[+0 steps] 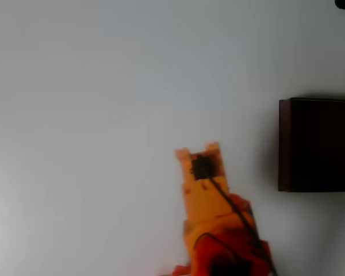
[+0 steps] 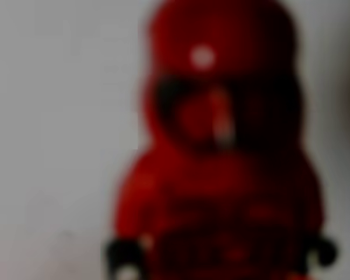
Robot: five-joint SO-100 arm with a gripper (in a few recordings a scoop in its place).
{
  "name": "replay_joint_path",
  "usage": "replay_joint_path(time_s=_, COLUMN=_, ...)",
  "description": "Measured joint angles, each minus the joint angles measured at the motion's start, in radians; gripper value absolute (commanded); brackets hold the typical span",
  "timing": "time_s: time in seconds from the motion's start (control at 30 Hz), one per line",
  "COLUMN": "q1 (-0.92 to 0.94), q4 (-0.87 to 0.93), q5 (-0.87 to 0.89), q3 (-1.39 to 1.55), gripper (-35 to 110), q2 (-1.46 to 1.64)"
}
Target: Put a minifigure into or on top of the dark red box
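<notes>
At the overhead view's six o'clock, the gripper (image 1: 198, 152) hangs over the bench (image 1: 92, 115); its grip is closed on the minifigure. Wrist view shows the minifigure (image 2: 221, 157) close up. Next move: carry toward the box (image 1: 317, 144) at three o'clock.

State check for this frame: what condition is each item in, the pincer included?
Small red toy minifigure: close before the wrist camera, blurred, outside the box.
Large rectangular dark red box: open-topped, dark inside, contents unclear.
Orange pincer: over the white table, left of the box; gripping the minifigure, how far open or shut unclear.
</notes>
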Motion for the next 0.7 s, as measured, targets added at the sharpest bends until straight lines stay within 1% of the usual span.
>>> replay_joint_path(time_s=0.17, q1=0.127, q4=-0.035, q5=-0.152, q3=-0.117, gripper=0, q2=-0.118)
replay_joint_path(time_s=0.33, q1=0.245, q4=-0.075, q5=-0.249, q3=-0.262, gripper=0, q2=-0.285)
replay_joint_path(time_s=0.7, q1=0.391, q4=-0.126, q5=-0.337, q3=-0.615, gripper=0, q2=-0.71)
